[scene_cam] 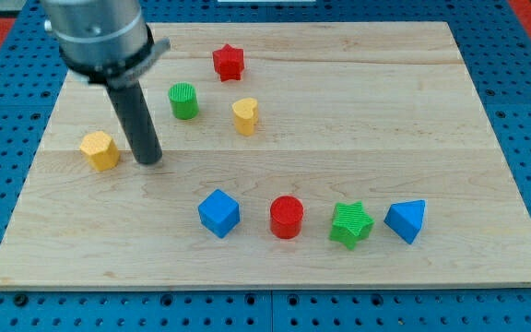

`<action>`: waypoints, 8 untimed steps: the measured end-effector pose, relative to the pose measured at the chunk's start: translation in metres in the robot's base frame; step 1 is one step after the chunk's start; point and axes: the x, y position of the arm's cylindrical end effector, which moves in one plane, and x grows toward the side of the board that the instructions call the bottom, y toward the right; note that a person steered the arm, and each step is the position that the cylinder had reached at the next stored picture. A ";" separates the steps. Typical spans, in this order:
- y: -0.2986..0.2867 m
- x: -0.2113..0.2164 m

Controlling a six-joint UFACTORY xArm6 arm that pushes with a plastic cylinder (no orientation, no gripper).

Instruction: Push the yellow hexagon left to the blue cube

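My tip (151, 160) rests on the tabletop (358, 120) at the frame's left, just right of the yellow hexagon (100, 150). I have no gripper, only a bare rod. The blue cube (218, 213) sits lower centre, well apart from it.
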 end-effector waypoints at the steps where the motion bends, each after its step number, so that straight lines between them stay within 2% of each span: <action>1: -0.048 -0.017; 2: -0.108 -0.016; 3: -0.112 0.012; 4: -0.086 0.013; 5: -0.079 -0.003; 7: -0.021 0.016; 8: -0.014 0.041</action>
